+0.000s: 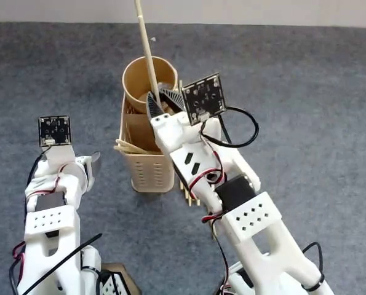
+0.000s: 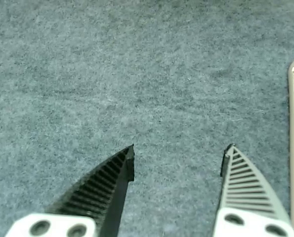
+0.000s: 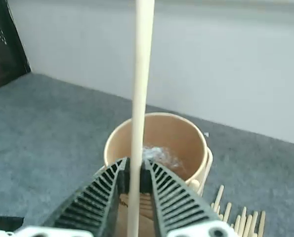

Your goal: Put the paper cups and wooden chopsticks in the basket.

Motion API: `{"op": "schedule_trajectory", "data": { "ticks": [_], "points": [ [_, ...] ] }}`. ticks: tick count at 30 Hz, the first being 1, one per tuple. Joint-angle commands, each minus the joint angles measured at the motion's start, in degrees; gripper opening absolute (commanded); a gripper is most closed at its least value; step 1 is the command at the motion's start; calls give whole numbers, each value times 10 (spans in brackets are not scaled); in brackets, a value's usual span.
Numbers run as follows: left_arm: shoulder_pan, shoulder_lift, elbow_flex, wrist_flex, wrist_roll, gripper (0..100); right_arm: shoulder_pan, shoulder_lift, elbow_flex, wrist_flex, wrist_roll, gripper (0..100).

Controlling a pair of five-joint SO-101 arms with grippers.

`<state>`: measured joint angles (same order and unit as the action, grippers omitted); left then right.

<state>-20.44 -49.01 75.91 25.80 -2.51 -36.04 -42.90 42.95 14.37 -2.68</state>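
One wooden chopstick (image 3: 143,74) is pinched near its lower end by the right gripper (image 3: 135,167), fingers pressed on it. The stick stands roughly upright over the paper cup (image 1: 136,80). Cup sits in the far end of the basket (image 1: 152,175). A few chopsticks (image 1: 128,146) poke out of the basket's near part, and more lie on the grey mat (image 2: 137,59) just right of it. The left gripper (image 2: 180,148) is left of the basket, fingers spread over the mat.

No readable text, numbers, labels or signs, tiny pale marks on the dark panel (image 3: 3,44) well behind the paper cup (image 3: 174,133), too small to make out, black circuit board (image 1: 203,96) just beside the paper cup, no legible print.
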Motion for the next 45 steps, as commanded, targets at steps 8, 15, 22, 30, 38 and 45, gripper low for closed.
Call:
{"op": "schedule_trajectory", "data": {
  "ticks": [8, 15, 22, 30, 38, 45],
  "points": [
    [7, -7, 0, -22, -4, 298, -34, -135, 7, 63, 51, 224],
    [7, -7, 0, -22, -4, 298, -15, -227, 19, 133, 66, 224],
    [7, -7, 0, -22, -4, 298, 0, -173, 48, 134, 88, 224],
    [7, -7, 0, -22, -4, 298, 6, -85, 44, 136, 91, 224],
    [7, -7, 0, -22, -4, 298, 32, -78, 15, 136, 91, 3],
    [7, -7, 0, -22, -4, 298, 34, -78, -26, 136, 88, 9]
  ]
}}
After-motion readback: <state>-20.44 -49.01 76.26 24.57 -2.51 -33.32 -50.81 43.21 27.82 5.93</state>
